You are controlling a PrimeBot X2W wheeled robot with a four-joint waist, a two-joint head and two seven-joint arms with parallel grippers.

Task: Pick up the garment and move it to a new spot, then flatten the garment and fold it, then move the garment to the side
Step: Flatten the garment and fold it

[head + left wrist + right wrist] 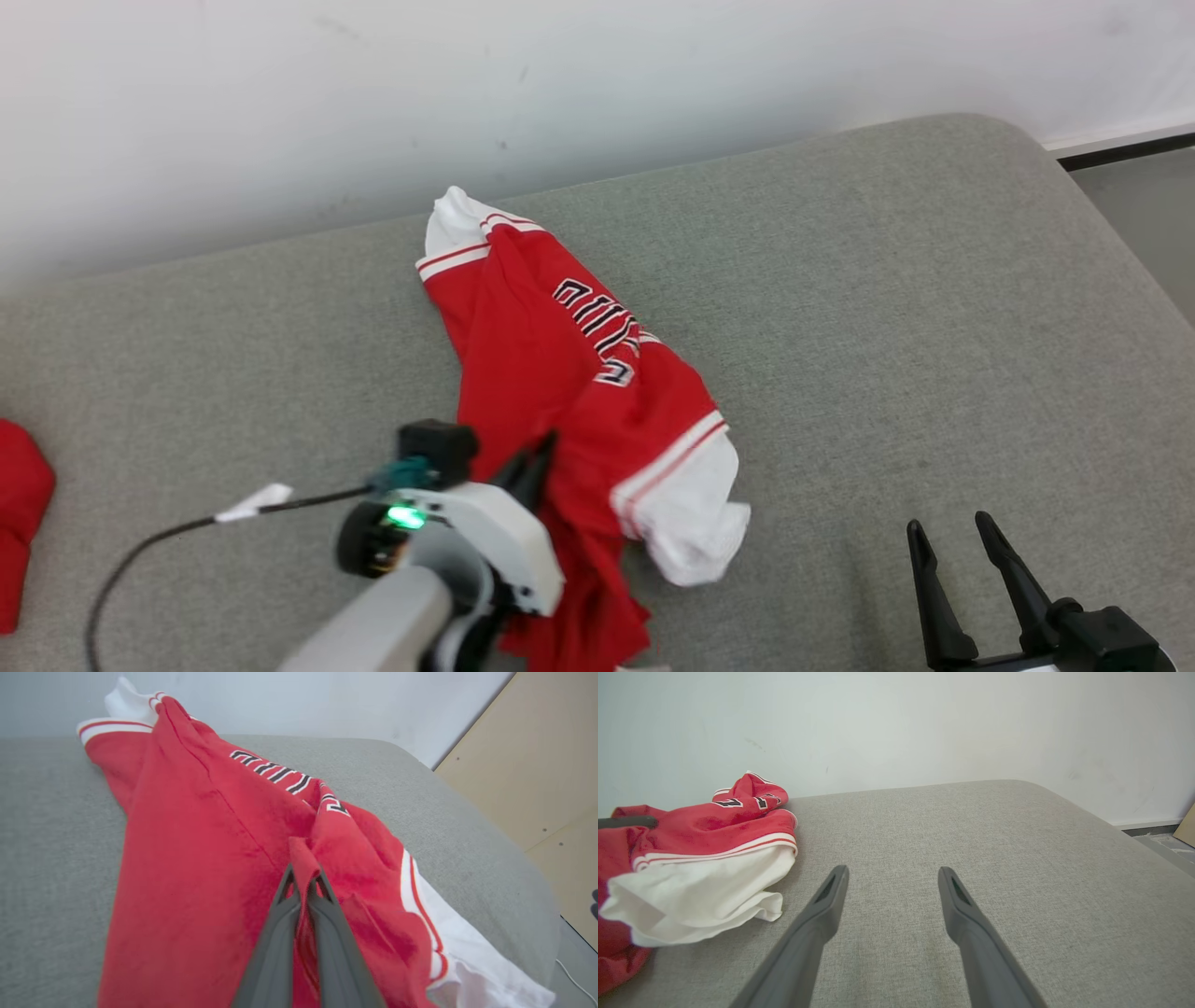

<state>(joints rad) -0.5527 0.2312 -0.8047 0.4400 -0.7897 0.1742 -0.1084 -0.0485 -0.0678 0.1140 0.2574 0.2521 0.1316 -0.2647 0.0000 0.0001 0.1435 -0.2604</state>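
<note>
Garment (551, 373) lies long, one end near the wall (280, 112). Left gripper (304, 877) pinches a red fold near the middle of its length. Right gripper (949, 523) is spread wide, holding nothing.

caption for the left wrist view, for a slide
Left gripper, jaws shut on a raised fold of the red-and-white jersey, crumpled on the grey cushion.

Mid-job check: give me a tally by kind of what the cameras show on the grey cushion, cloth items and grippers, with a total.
Cloth items: 2 (the red-and-white garment; a red cloth cut off at the head view's left edge)
Grippers: 2 (left gripper shut on a fold of the garment; right gripper open, holding nothing)
Total: 4
</note>
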